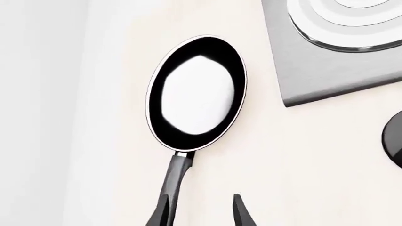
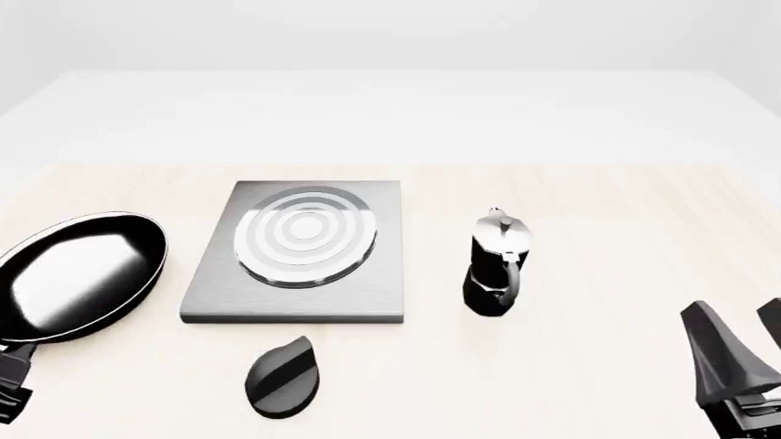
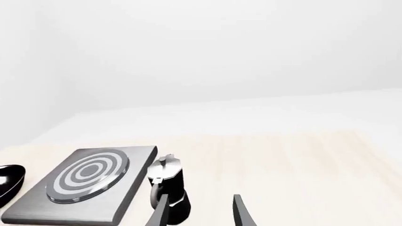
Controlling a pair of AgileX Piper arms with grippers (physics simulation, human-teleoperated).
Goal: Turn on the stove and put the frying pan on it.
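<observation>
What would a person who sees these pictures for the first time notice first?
Probably the stove in the middle of the table, its burner of silver rings bare. Next the frying pan, lying on the table left of the stove, with its glossy inside. A small moka pot stands right of the stove, and a black knob lies before it.

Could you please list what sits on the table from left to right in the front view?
Pan → stove → moka pot → right pincer. The knob lies in front of the stove, so its place is unclear.

pale wooden table (image 2: 586,384), white surroundings
</observation>
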